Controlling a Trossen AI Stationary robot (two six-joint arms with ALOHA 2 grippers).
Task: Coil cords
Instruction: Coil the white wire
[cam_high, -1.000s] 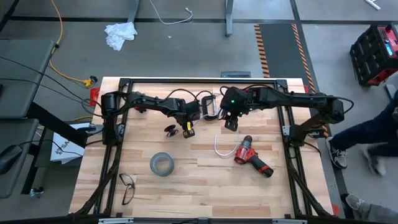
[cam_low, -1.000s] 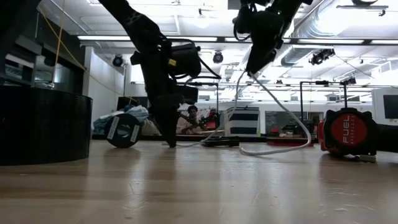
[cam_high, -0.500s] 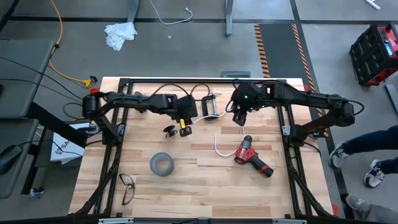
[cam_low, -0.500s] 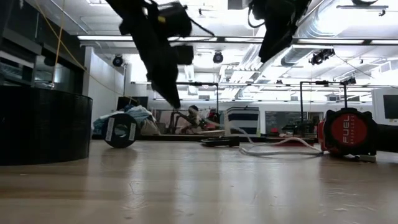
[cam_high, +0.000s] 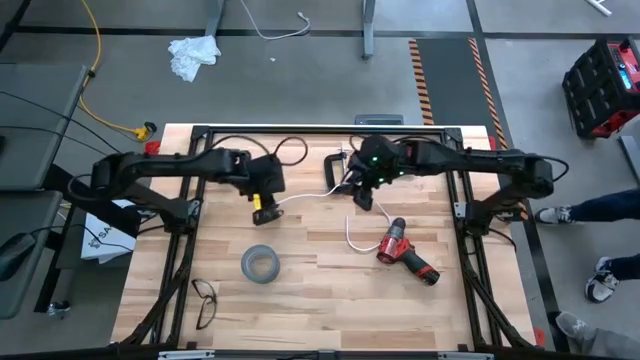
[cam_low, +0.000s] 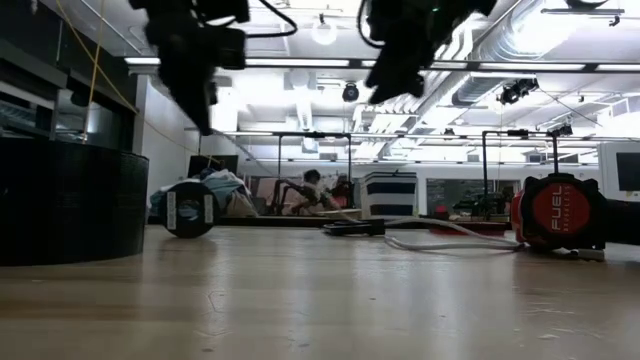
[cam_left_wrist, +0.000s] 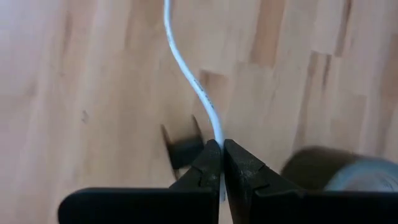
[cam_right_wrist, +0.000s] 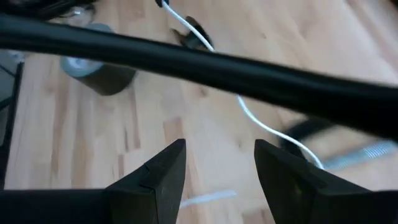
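White cord (cam_high: 300, 198) crosswise between grippers

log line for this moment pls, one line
task: coil cords | left gripper: shut on white cord, above table | right gripper: open, above cord | spool: on table

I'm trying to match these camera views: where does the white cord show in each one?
High view: the white cord runs from the left gripper towards the right arm.
Low view: the cord lies beside the red drill.
Left wrist view: the cord is pinched in the left gripper.
Right wrist view: the cord lies beyond the open right gripper.
Shared landmark: the grey tape roll.
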